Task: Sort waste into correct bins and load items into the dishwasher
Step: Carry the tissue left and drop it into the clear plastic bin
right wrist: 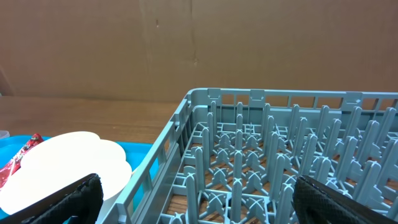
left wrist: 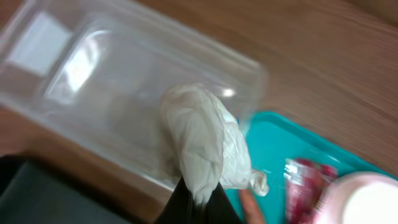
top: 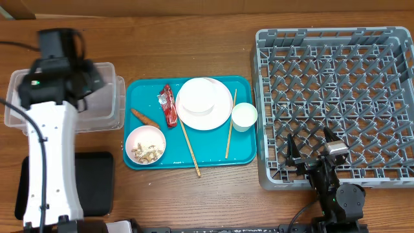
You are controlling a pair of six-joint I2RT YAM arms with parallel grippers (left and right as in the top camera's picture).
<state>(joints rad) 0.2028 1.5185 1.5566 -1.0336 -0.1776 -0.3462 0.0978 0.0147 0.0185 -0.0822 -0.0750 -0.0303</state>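
Wooden table (top: 194, 194) holds teal tray (top: 240, 154) beside clear tub (left wrist: 124, 81), where left claw (left wrist: 196, 198) clenches tissue (left wrist: 199, 137); right claw (top: 312, 144) gapes.

Wood surface (top: 194, 194), matt w/ grain. Clear glossy plastic tub (left wrist: 124, 81). Crumpled white paper tissue ball (left wrist: 199, 137), soft-looking. Smooth plastic teal tray (top: 213, 152). Shiny red film wrapper (top: 169, 105). Matt grey plastic rack (top: 336, 84). Bare wood chopsticks (top: 189, 145). Smooth white plate (top: 204, 103).

You have bare table (top: 194, 194) in front of the teal tray (top: 240, 157) and beyond it, but only a narrow gap between the tray and the clear tub (top: 111, 97), which the left arm (top: 48, 129) overhangs. The plate (top: 204, 103), cup (top: 244, 116), bowl (top: 145, 145), wrapper (top: 168, 105), carrot (top: 145, 118) and chopsticks (top: 189, 145) crowd the tray. Upright pegs (top: 336, 71) fill the rack (top: 265, 97) just right of it, with the right gripper (top: 312, 147) spread wide over its near left corner.
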